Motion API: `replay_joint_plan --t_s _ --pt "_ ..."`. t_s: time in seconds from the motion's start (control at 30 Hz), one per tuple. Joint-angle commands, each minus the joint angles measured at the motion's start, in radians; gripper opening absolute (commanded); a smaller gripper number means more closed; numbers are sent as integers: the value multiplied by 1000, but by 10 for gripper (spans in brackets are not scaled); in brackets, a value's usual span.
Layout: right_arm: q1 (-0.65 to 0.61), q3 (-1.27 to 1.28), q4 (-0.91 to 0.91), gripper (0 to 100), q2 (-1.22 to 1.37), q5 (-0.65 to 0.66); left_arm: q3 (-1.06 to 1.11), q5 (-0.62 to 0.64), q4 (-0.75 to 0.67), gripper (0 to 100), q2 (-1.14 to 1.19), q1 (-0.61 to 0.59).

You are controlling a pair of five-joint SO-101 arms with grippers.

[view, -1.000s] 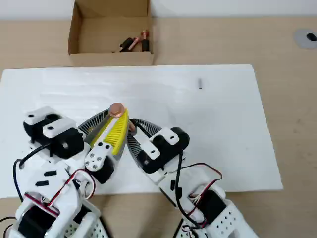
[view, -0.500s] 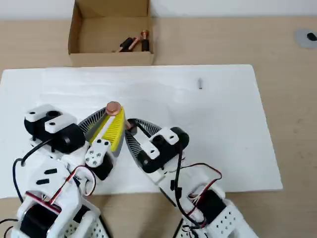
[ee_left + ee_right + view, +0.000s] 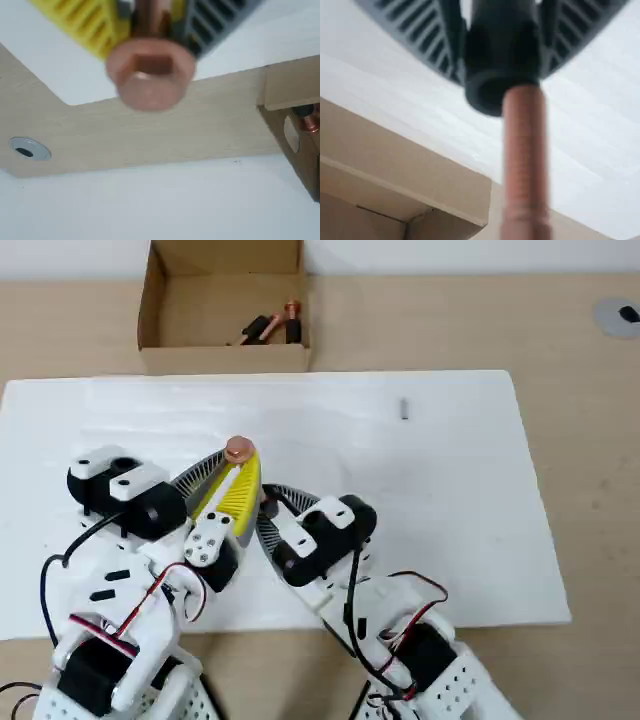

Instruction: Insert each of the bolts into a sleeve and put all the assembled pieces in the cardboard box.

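Shifted rightward toward its neighbour over the last second, the left gripper (image 3: 237,462) is clamped on a copper bolt (image 3: 238,450) just under its head, above the white mat (image 3: 430,500). Just beside it, the right gripper (image 3: 264,502) pinches a still empty black sleeve (image 3: 502,55) with the tip of the bolt's shaft (image 3: 522,160) at its mouth, off to one side. Far back on the table, the cardboard box (image 3: 150,310) holds a few finished pieces (image 3: 270,328) by its right wall.
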Motion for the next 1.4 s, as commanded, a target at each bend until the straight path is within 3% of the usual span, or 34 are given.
replay_joint_plan --t_s 0.0,0.33,0.73,0.97,1.27,1.37 --pt "15 -56 3 9 -54 -9 -49 -6 -11 5 -7 -5" --pt "13 -56 3 9 -47 -77 -98 -3 -11 5 -7 -5" --pt "13 -54 3 9 -47 -77 6 -3 -110 5 -7 -3" --pt "13 -53 3 9 -47 -77 14 -3 -101 5 -7 -3" --pt "13 -56 3 9 -47 -77 17 15 46 5 -12 80" --pt "15 -56 3 9 -48 -77 11 17 51 5 -12 41"
